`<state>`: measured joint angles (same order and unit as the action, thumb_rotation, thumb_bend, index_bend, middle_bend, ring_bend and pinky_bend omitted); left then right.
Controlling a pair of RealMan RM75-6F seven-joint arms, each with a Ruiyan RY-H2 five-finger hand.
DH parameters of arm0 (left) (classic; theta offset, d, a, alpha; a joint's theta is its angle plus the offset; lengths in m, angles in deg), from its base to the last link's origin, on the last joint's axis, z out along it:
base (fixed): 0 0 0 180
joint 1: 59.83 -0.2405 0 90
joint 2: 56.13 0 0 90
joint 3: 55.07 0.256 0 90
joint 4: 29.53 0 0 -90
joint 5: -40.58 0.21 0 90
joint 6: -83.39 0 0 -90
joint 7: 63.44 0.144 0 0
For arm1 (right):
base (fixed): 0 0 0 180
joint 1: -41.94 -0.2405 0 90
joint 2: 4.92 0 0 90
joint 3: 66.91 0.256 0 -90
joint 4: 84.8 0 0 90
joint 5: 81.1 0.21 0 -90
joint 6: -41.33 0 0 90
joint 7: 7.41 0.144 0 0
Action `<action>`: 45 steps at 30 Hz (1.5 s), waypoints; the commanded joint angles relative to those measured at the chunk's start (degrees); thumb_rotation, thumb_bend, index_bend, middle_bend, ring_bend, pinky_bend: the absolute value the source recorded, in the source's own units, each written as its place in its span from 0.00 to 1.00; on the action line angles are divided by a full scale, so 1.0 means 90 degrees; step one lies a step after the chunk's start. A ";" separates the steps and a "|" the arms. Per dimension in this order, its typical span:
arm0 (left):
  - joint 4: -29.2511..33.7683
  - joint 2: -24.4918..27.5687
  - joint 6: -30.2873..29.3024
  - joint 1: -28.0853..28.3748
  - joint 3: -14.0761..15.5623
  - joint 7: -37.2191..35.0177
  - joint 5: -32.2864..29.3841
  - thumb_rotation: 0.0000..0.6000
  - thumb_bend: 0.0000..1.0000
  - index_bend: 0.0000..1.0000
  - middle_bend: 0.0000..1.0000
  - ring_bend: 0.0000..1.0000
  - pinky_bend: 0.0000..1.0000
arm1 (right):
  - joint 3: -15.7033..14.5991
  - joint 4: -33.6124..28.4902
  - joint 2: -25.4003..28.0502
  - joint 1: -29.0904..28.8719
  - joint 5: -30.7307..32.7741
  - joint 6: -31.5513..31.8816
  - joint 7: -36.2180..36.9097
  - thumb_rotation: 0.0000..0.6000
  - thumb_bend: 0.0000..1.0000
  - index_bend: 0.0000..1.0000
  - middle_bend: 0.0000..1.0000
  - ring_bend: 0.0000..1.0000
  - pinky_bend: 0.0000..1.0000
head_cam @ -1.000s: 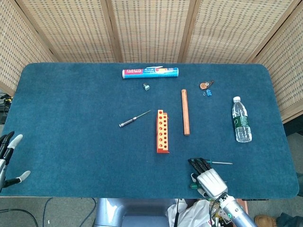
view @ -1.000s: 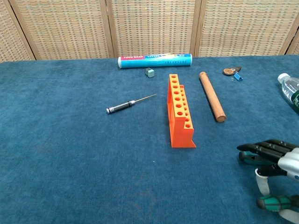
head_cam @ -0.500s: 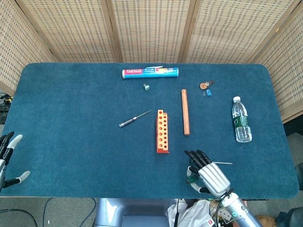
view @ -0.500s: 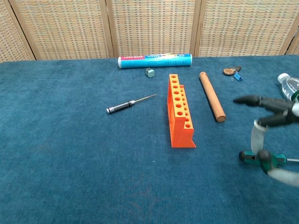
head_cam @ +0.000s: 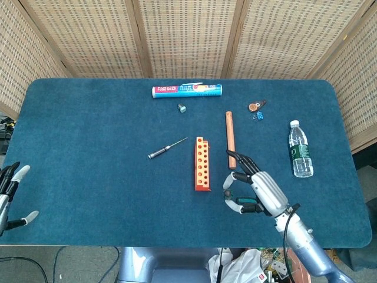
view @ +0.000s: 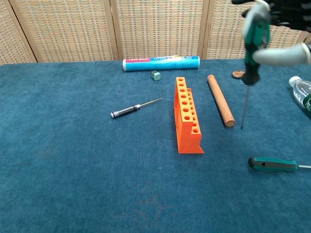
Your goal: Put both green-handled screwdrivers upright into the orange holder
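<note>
Right of the orange holder (view: 187, 116), right hand (head_cam: 259, 190) gripping raised green-handled screwdriver (view: 251, 48), left hand (head_cam: 10, 191) open

Both views are evenly and brightly lit, with no harsh glare seen on the blue tabletop (head_cam: 88, 147). Only soft, short shadows are cast, as beside the orange holder (view: 187, 119). The head view is sharp throughout. In the chest view, the right hand (view: 274, 29) at the top edge is slightly blurred and pale, while the nap of the cloth is rendered crisply in the foreground.
</note>
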<state>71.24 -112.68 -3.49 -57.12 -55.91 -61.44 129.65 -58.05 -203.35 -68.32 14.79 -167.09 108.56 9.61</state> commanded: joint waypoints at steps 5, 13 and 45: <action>0.0053 -0.0042 0.0109 0.0063 -0.0047 0.0170 -0.0139 1.00 0.00 0.00 0.00 0.00 0.00 | 0.0753 -0.0168 -0.0027 -0.0817 0.1264 -0.0884 0.0273 1.00 0.36 0.60 0.02 0.00 0.00; 0.0099 -0.0079 0.0263 0.0137 -0.0078 0.0316 -0.0293 1.00 0.00 0.00 0.00 0.00 0.00 | 0.1039 0.0043 -0.0429 -0.1116 0.1850 -0.0926 0.0113 1.00 0.36 0.60 0.03 0.00 0.00; 0.0133 -0.0160 0.0378 0.0214 -0.0093 0.0546 -0.0482 1.00 0.00 0.00 0.00 0.00 0.00 | 0.1145 0.0757 -0.1473 -0.1605 0.2628 -0.0954 -0.0801 1.00 0.38 0.60 0.03 0.00 0.00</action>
<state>72.43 -114.12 -0.09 -55.20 -56.75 -56.51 125.32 -47.83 -196.53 -81.44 0.48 -143.64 99.95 2.63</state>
